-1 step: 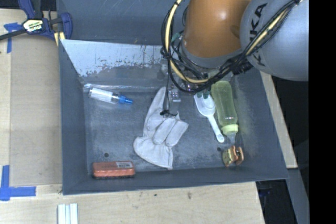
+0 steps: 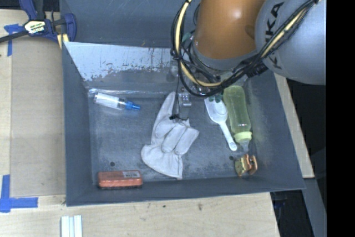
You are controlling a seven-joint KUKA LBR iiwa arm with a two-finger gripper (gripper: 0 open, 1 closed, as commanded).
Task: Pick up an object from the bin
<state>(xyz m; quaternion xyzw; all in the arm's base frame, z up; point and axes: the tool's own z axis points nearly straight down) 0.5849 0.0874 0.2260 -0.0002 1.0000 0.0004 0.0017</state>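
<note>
Step, judged: securing a hold on the white glove (image 2: 169,144), the item under the gripper (image 2: 181,108). Notes for doing it well, near side first.

- Red-brown bar (image 2: 120,178) in the near left corner and small brass-coloured piece (image 2: 246,164) in the near right: both well apart from the glove, no hindrance.
- Glove: soft and limp, so likely to sag and trail when raised. A straight, unhurried lift should keep its near end from dragging.
- White spoon (image 2: 219,114) and yellow-green bottle (image 2: 237,111): just beside the gripper on the right of the view, the spoon nearest. A pinch kept on cloth alone avoids catching the spoon's bowl.
- Bagged syringe (image 2: 113,101) with blue tip: farther left, well apart.
- Gripper: low over the glove's far end. Released or clenched, cannot tell. Contact with the cloth, cannot tell.

Glove, description.

- Position: middle of the grey bin (image 2: 77,136) floor, lying flat, slanted.
- Near end: broad, rumpled, folded at the edge.
- Middle: stubby digits bunched together.
- Far end: narrow strip running up beneath the gripper.
- Colour: off-white throughout.
- Material: appears to be fabric or soft leather.
</note>
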